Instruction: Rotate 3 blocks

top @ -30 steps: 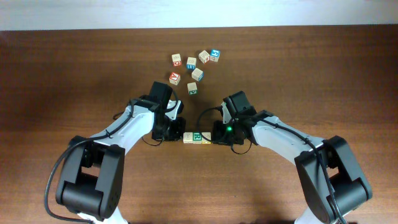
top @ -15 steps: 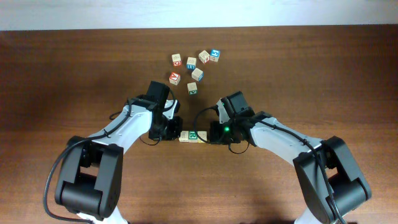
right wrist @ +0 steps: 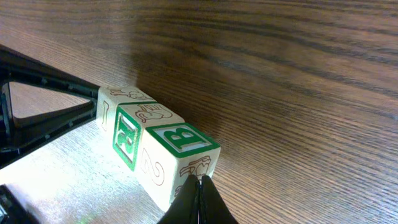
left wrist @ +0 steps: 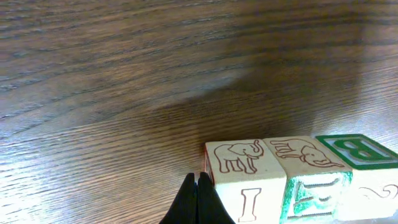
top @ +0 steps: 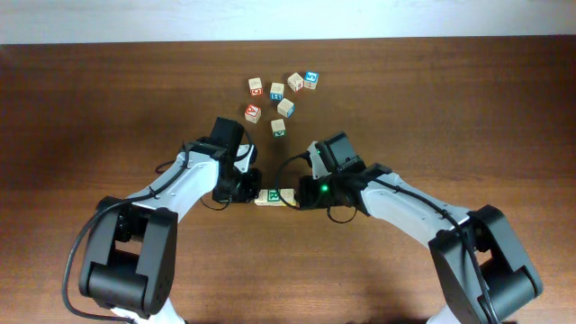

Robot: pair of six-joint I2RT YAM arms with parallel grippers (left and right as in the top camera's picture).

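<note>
Step in hand, by look of it: sliding row of three blocks (top: 273, 196) left as one, mid-table, between both arms. Left gripper (left wrist: 196, 186): fingers pressed together, pinching nothing, tip at corner of elephant-faced end block (left wrist: 239, 171). Right gripper (right wrist: 198, 186): fingers likewise pressed together, tip touching green-B end block (right wrist: 180, 146). Next, you want small balanced nudges at opposite ends; uneven push likely splits row. Spare cubes (top: 283, 94) well apart.

Overhead lit even, sharp; L wrist: soft shadow on table (left wrist: 205, 93); R wrist: glare btm-left.
</note>
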